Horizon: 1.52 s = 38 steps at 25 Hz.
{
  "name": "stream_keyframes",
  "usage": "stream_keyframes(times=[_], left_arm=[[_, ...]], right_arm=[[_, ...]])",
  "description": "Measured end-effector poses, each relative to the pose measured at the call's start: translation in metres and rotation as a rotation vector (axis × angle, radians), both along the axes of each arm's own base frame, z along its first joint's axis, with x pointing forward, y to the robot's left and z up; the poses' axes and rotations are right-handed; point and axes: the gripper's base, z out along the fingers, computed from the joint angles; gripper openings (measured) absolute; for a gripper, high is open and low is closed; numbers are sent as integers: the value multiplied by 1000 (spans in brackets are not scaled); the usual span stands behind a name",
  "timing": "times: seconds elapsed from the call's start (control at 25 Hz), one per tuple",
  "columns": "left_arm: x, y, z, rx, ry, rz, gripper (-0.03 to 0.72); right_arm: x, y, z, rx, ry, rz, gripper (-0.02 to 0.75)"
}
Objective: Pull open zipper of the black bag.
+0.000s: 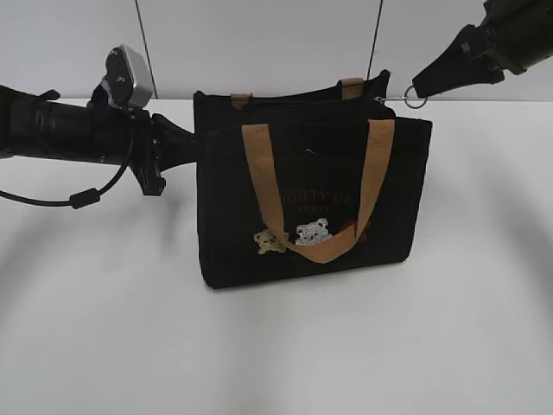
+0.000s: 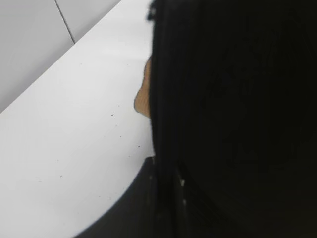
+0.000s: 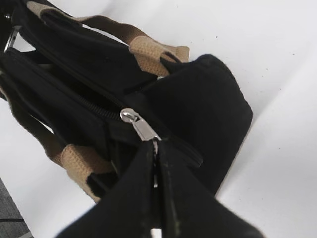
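Table (image 1: pixel 276 346) in front of the black bag (image 1: pixel 311 225) lay bare; approach from the front and along both lower sides was unobstructed. Left gripper (image 1: pixel 197 143) pressed against the bag's upper left end, blocking that side. Right gripper (image 1: pixel 422 89), jaws closed on the zipper (image 3: pixel 141 128) pull, occupied the upper right corner; front handle (image 1: pixel 315 251) draped over the front face.

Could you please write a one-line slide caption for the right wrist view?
Right end effector shut on the zipper's silver clasp atop the black bag.
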Motion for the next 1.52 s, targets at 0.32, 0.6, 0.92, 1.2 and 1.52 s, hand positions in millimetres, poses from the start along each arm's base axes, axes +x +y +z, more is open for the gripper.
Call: stream_keyframes(times=[0.32,0.6,0.92,1.2,1.52], left_arm=[[0,0,0,0,0,0,16],[0,0,1,-39,72,47,136],[2,7,26,-87,155,206,482],[-2,18,56,-76,229,386,503],[-20,26,86,-45,332,476,503]], right_arm=[[0,0,0,-1,2,-3,-13],[0,0,2,12,2,-16,436],[-6,0,15,11,-22,-24,609],[-20,-6,29,-77,-5,-48,609],[-40,-6,53,-90,-8,-56,600]])
